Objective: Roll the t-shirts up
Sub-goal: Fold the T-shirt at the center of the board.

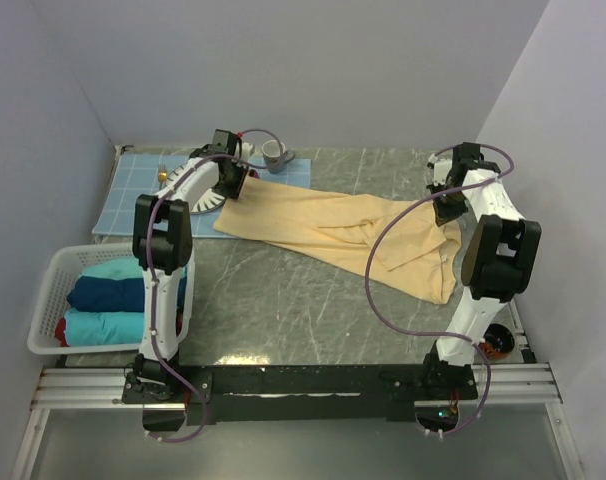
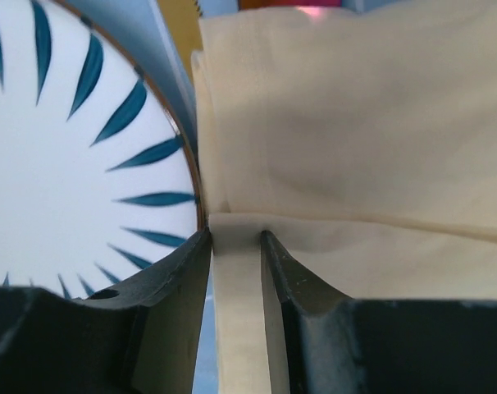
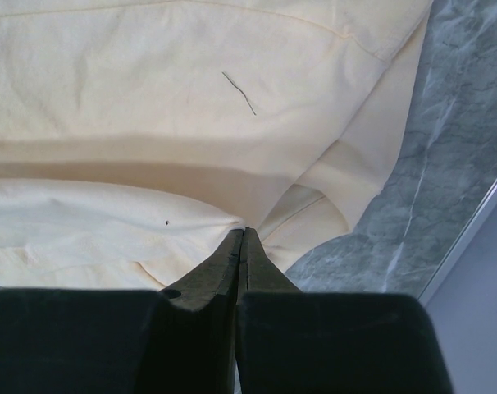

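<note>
A pale yellow t-shirt (image 1: pixel 333 225) lies spread in a long band across the marble table, from the back left toward the right. My left gripper (image 1: pixel 233 188) is at its back-left end. In the left wrist view the fingers stand apart (image 2: pixel 236 238), and a folded edge of the yellow cloth (image 2: pixel 355 123) runs between them. My right gripper (image 1: pixel 445 212) is at the shirt's right end. In the right wrist view its jaws (image 3: pixel 244 231) are pressed together on a pucker of the yellow cloth (image 3: pixel 150 107). Teal (image 1: pixel 108 268) and navy (image 1: pixel 113 293) t-shirts lie rolled in a basket.
A white basket (image 1: pixel 53 275) stands at the left front. A blue grid placemat (image 1: pixel 133 190) at the back left carries a white plate with blue rays (image 2: pixel 60 164) and a mug (image 1: pixel 274 155), both close to the left gripper. Walls close in the left, back and right.
</note>
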Controlling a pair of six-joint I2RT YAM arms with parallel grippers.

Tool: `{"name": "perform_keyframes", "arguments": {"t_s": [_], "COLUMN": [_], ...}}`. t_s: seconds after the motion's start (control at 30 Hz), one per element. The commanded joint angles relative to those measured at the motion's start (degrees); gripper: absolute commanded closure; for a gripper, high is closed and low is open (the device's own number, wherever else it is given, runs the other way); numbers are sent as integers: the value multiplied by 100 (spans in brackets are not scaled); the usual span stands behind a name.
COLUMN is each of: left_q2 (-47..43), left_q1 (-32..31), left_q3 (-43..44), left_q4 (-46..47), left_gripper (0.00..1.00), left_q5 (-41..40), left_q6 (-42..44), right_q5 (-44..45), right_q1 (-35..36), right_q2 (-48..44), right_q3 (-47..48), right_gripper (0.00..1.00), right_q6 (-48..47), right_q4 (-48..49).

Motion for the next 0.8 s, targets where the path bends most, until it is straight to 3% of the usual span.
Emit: {"name": "perform_keyframes", "arguments": {"t_s": [0.0,0.37,0.53,0.77], "left_q2": [222,161,-128,-322], "left_q1": [14,58,120,243], "left_q3": [569,606,369,245], "left_q4": [227,262,279,288], "left_gripper": [63,83,99,98], "left_q5": [-208,-244,-481,-446], "left_q6": [11,-6,-103,-129], "right_q5": [-64,-29,6,120], "right_q1": [-42,-33,-33,-33], "right_q2": [-121,-121,-112,-77], "right_q3": [113,51,86,104], "right_gripper": [100,100,100,100], "right_q6": [48,101,110,189], "right_q4": [-40,-31,-23,65]}}
